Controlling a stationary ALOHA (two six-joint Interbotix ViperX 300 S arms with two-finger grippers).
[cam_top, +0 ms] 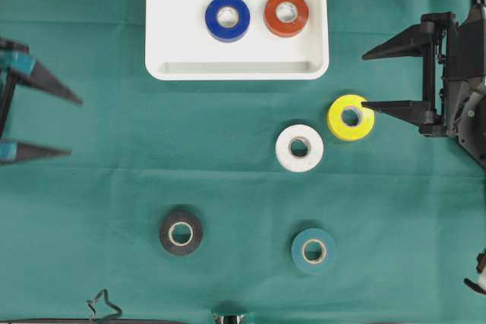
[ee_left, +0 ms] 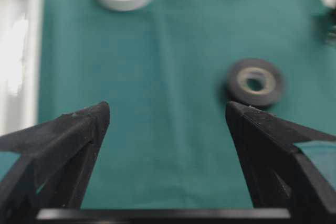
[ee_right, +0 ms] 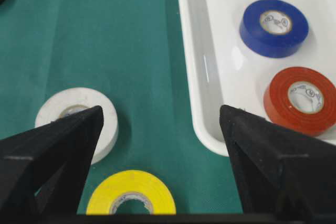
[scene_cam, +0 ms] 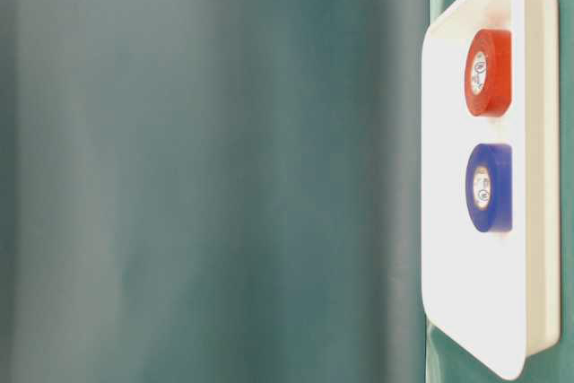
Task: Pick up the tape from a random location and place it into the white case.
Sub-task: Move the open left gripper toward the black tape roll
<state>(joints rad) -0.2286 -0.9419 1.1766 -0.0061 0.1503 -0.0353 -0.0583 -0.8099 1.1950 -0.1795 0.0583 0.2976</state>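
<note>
Just off my right claw [cam_top: 370, 79] tip: yellow tape [cam_top: 351, 117], white case [cam_top: 167, 36] beyond, holding blue and red rolls. Both claws, left claw [cam_top: 62, 125] too, wide open, empty. Step: approach. Right claw still, left claw moving.

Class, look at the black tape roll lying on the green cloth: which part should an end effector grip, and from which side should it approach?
The black tape roll lies flat with its hole facing up, and no other roll touches it. Probably best to come straight down from above and close on the outer wall across its full width, or put one finger in the hole and pinch the band. The open left end effector is nearer.
</note>
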